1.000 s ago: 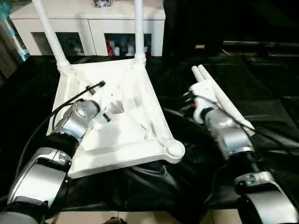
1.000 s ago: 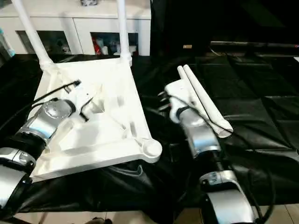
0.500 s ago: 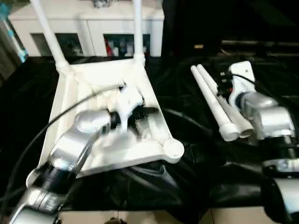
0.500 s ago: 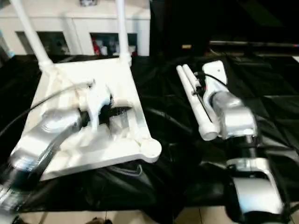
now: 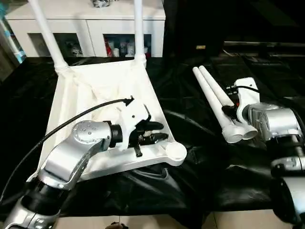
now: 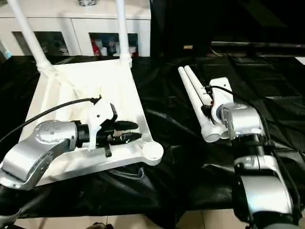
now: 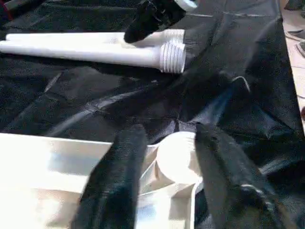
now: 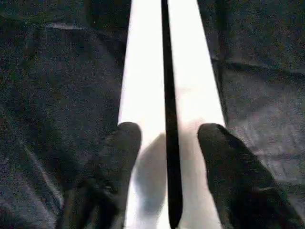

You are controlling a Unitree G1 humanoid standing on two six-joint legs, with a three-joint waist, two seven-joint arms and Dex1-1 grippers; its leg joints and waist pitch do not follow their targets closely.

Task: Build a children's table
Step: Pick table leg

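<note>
The white tabletop [image 5: 90, 90] lies upside down with its ribs showing. Two white legs [image 5: 45, 33] stand in its far corner sockets. My left gripper [image 5: 164, 131] hovers open over the near right part of the tabletop, fingers pointing at the empty round corner socket [image 7: 178, 152], which shows between them in the left wrist view. Two loose legs [image 5: 212, 93] lie side by side on the black sheet to the right. My right gripper [image 8: 169, 129] is open at their near ends, one finger on either side of the pair.
A white cabinet [image 5: 95, 28] with glass-fronted shelves stands behind the tabletop. A crumpled black sheet [image 5: 200, 157] covers the work surface and hangs over its near edge, with beige floor [image 5: 238, 219] below.
My left gripper swung right across the tabletop to the near right socket. My right arm came off the loose legs and now faces their near ends, fingers astride them.
</note>
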